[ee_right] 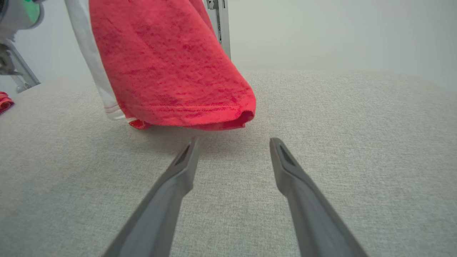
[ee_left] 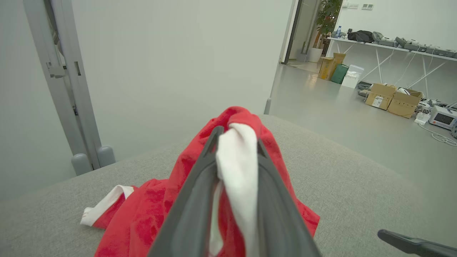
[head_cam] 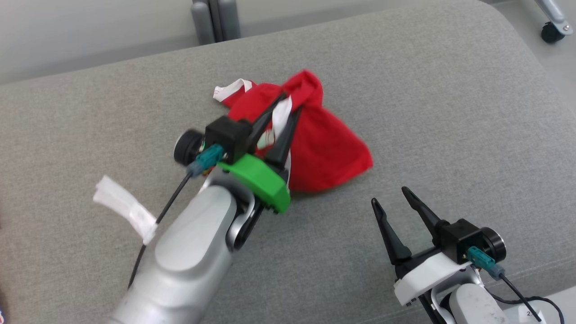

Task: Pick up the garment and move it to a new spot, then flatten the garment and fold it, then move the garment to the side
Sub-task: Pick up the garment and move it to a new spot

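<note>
The garment (head_cam: 324,144) is red with white trim, bunched up on the grey cushioned surface (head_cam: 427,90). My left gripper (head_cam: 290,102) is opening around a white-and-red fold near the garment's top, and the cloth hangs from it. In the left wrist view the white trim (ee_left: 237,157) is between the dark fingers (ee_left: 200,185). My right gripper (head_cam: 390,195) stands open at the lower right, a short way from the garment's hem (ee_right: 200,119), nothing between its fingers (ee_right: 178,178).
A white strip (head_cam: 126,207) is taped to the left arm's cable. Grey metal legs (head_cam: 216,20) stand behind the surface's far edge. A wheel (head_cam: 552,32) sits on the floor at the far right. Cardboard boxes (ee_left: 392,98) and tables line the room's wall.
</note>
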